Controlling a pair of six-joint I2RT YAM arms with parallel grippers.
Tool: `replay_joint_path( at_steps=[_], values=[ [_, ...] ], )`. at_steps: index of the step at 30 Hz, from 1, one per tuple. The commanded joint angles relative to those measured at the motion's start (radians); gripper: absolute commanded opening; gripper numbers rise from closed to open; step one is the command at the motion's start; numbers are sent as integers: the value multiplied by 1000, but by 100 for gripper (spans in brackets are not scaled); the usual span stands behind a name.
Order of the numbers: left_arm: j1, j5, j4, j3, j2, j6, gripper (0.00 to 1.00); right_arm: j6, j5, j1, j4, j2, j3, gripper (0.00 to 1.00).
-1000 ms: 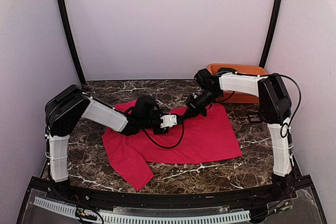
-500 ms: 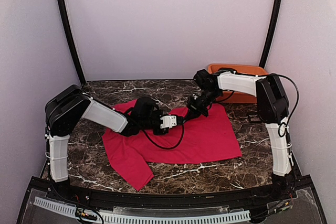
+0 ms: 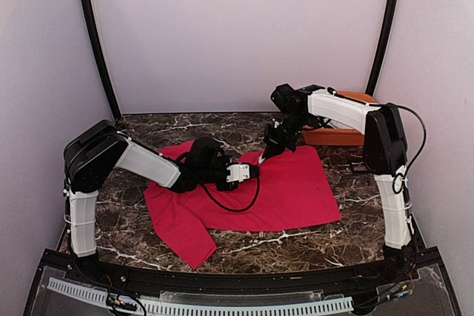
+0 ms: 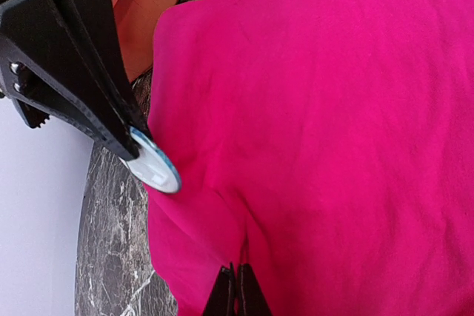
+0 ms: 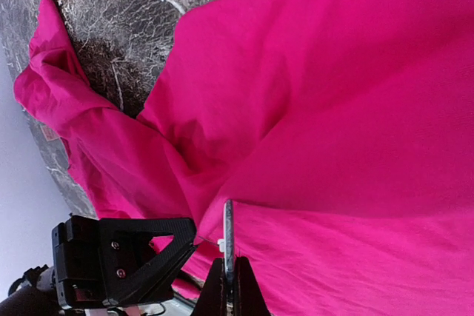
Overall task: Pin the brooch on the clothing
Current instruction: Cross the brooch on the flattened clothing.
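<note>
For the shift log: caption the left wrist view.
Right fingers hold brooch at shirt edge; left fingers pinch a fold.

- Dark marble table [image 3: 244,249], brown-black with white veins, fills the lower half of the top view. We also see it at the lower left of the left wrist view [image 4: 111,257] and across the upper left of the right wrist view [image 5: 111,20].
- Orange tray [image 3: 335,138] sits at the table's far right corner, right of centre in the top view; its contents can't be made out. One orange wall shows at the top left of the left wrist view [image 4: 148,5].
- Plain white backdrop [image 3: 237,35] spans the upper frame.
- Two black curved poles stand on the frame's left [image 3: 92,42] and right [image 3: 385,27].
- Black rail [image 3: 244,280] runs along the bottom edge, with a slotted white duct [image 3: 222,306] just beneath.
</note>
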Motion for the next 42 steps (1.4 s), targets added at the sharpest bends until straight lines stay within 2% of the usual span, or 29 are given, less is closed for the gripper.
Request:
replay_joint_path(
  at_steps=[1, 7, 21, 30, 42],
  values=[
    [-12, 8, 15, -19, -56, 0, 1, -119, 183, 24, -142, -39, 69, 0],
    [-12, 12, 25, -23, -57, -1, 1, -235, 279, 16, -179, -151, 57, 0],
    [-14, 25, 25, -29, -64, -1, 1, -262, 214, 59, -230, 67, 244, 0],
    [-15, 28, 25, -28, -61, 2, 1, -273, 168, 83, -216, 143, 237, 0],
    [-15, 10, 27, -22, -53, 0, 1, -302, 121, 92, -212, 121, 201, 0]
  ],
)
